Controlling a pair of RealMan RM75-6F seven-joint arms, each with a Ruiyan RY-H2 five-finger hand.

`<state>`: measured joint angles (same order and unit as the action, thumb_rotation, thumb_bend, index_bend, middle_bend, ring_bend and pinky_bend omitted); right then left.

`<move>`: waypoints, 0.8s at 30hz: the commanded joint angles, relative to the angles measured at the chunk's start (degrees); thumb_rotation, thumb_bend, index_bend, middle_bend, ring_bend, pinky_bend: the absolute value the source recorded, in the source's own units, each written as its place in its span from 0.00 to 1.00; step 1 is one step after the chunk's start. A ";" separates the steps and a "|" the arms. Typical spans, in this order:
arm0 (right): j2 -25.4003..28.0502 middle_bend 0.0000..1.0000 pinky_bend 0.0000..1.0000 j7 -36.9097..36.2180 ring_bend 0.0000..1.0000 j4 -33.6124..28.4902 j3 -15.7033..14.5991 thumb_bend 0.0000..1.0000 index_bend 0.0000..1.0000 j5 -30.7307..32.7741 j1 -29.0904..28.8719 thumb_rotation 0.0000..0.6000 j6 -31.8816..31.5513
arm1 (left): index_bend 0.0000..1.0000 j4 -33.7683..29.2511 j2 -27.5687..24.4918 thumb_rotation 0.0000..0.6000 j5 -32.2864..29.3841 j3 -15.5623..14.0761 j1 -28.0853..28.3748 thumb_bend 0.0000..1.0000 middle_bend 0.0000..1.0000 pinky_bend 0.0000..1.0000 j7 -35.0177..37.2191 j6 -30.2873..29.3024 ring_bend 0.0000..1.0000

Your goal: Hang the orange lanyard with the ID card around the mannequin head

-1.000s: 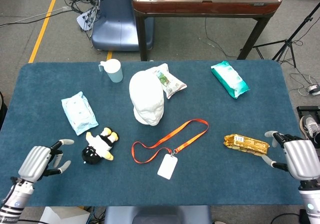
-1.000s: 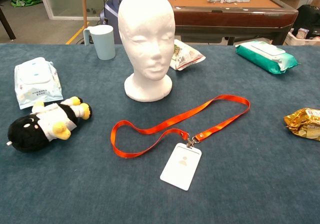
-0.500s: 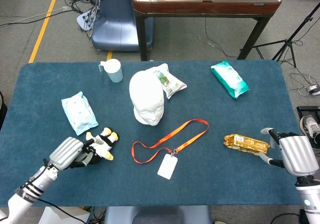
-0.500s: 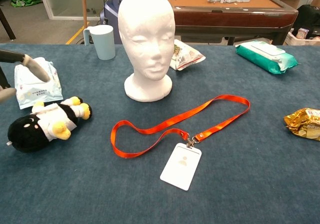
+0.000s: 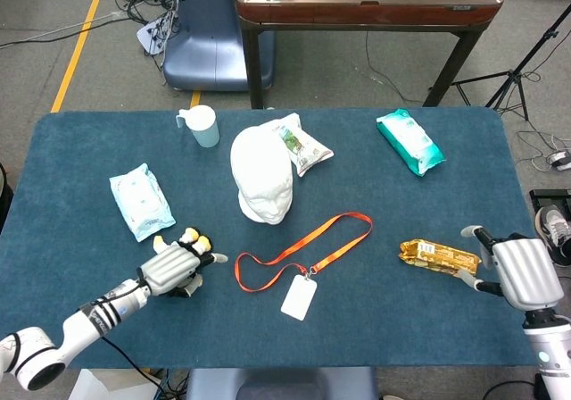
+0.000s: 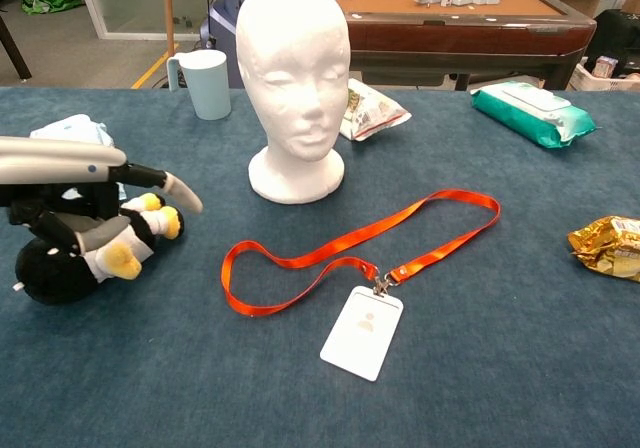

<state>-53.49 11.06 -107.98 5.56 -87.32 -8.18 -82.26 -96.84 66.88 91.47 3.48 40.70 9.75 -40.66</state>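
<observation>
The orange lanyard lies flat in a long loop on the blue table, its white ID card clipped at the near side. The white foam mannequin head stands upright just behind it. My left hand hovers over the plush penguin, fingers partly closed, a short way left of the lanyard's near-left end, holding nothing. My right hand is open at the table's right edge, beside the gold packet; the chest view does not show it.
A plush penguin lies under my left hand. A wipes pack, a pale blue cup, a snack bag, a teal wipes pack and a gold packet lie around.
My left hand has swept in from the front-left corner to over the penguin, toward the lanyard. My right hand has shifted slightly inward. The lanyard has not moved.
</observation>
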 commanded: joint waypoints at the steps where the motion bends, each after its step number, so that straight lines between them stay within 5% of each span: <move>1: -0.07 0.75 0.63 -0.77 0.79 0.00 -0.11 0.11 0.38 0.21 -0.06 1.00 0.26 | 0.15 -0.60 1.75 1.00 -3.70 0.95 2.46 0.66 0.98 0.91 -2.32 2.96 1.00; 24: 0.25 0.76 0.63 -3.58 0.80 1.61 -0.92 0.11 0.38 0.28 0.88 1.00 -0.63 | 0.15 6.35 11.53 1.00 -21.33 0.00 12.24 0.66 1.00 0.91 -17.03 11.98 1.00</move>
<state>-53.25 7.53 -106.42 4.64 -87.08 -7.31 -82.89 -91.28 77.66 71.29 3.88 52.20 -6.21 -29.07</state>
